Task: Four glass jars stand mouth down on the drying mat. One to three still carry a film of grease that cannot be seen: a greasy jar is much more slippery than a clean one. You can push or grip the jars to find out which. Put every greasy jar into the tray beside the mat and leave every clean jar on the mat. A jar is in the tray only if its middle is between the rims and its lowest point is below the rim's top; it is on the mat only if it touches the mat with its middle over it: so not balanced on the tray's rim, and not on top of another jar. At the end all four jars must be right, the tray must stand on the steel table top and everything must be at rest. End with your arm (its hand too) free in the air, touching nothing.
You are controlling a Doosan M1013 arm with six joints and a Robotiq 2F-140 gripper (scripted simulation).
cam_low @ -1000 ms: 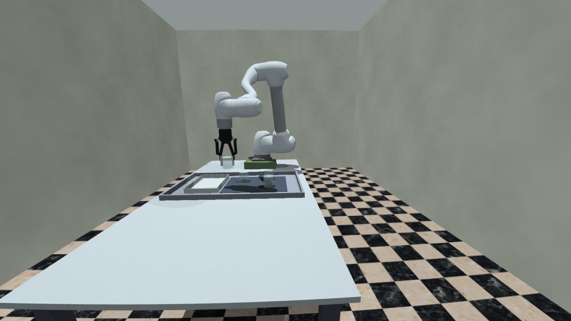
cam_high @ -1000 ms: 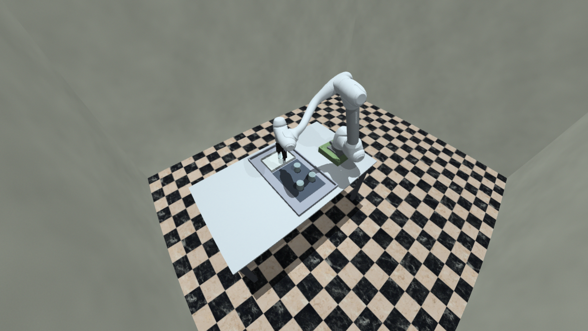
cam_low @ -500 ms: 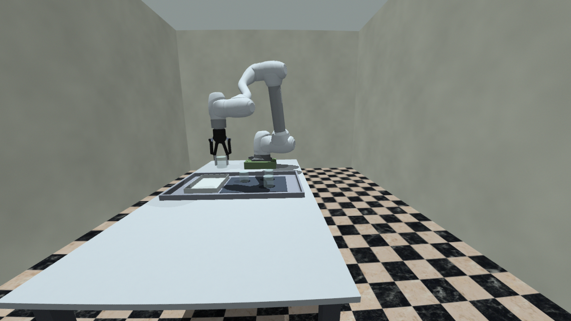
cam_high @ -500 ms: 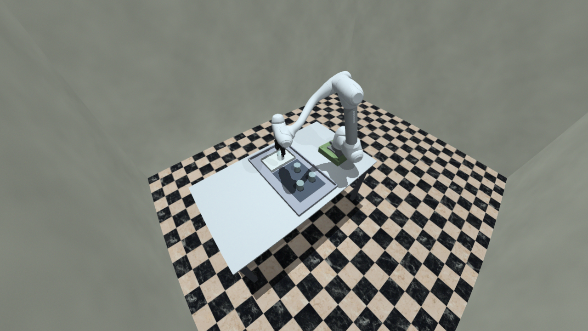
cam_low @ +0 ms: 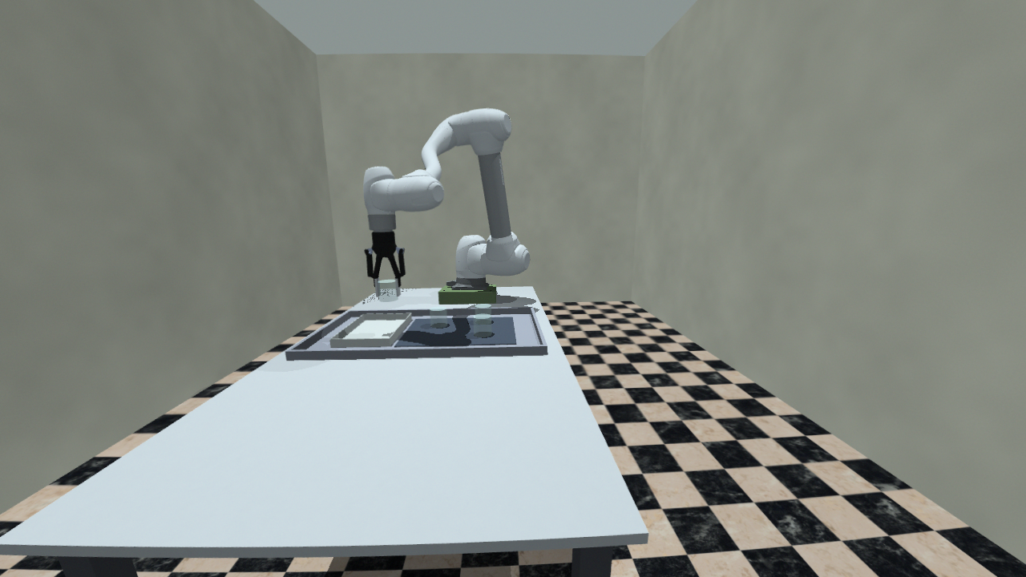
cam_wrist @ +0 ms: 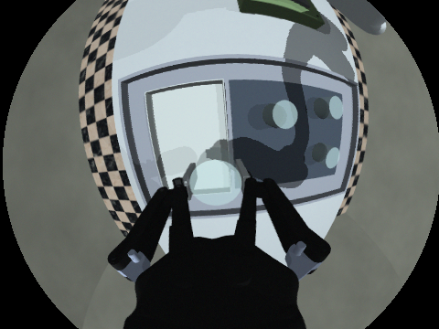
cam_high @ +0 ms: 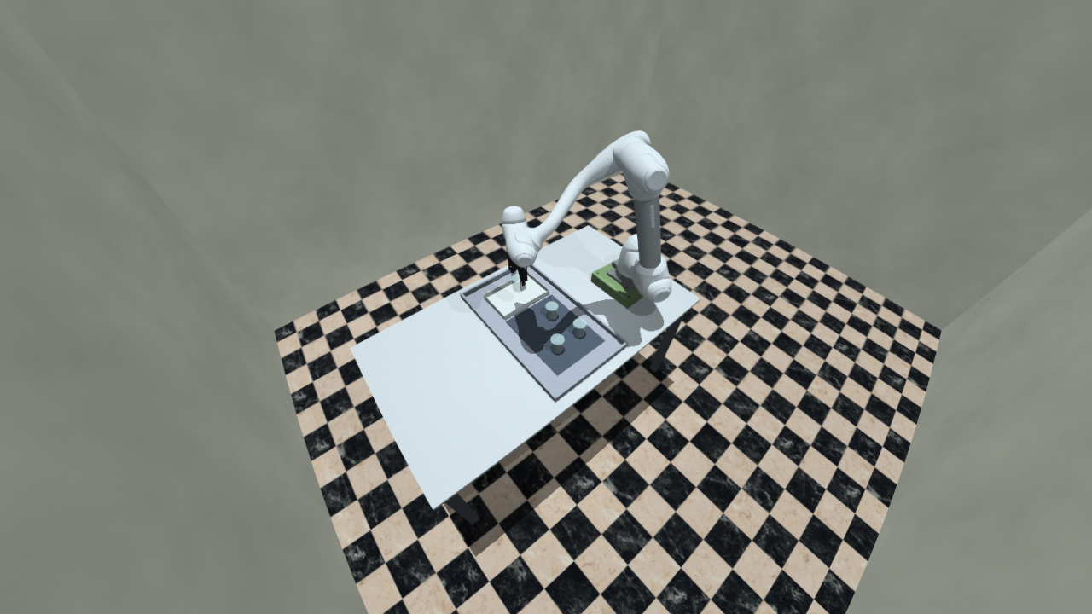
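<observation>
- Top view: white arm (cam_high: pixel 588 179) reaching over the table (cam_high: pixel 427 381) from a green base plate (cam_high: pixel 603 280). Black gripper (cam_high: pixel 521 284) hanging above the pale tray (cam_high: pixel 497 307), fingers part-closed on a glass jar too small to make out here. Three jars (cam_high: pixel 558 341) standing mouth down on the dark mat (cam_high: pixel 574 358) next to the tray.
- Exterior view: gripper (cam_low: pixel 385 276) pointing straight down, clamped on the held jar (cam_low: pixel 387 288), well above the tray (cam_low: pixel 344 340). Jar upright, long axis vertical, presumably mouth down. Mat (cam_low: pixel 502 329) to the tray's right.
- Wrist view: held jar (cam_wrist: pixel 211 183) seen end-on as a pale disc between the two fingers. Tray floor (cam_wrist: pixel 183 116) ahead, its near edge under the jar; whether the jar is centred over it is hard to tell.
- Advice for the lowering, as a judgement: centre over the tray floor first, away from the rims. Descend slowly and vertically, since a greasy jar may slide in the grip. Open only once seated below the rim.
</observation>
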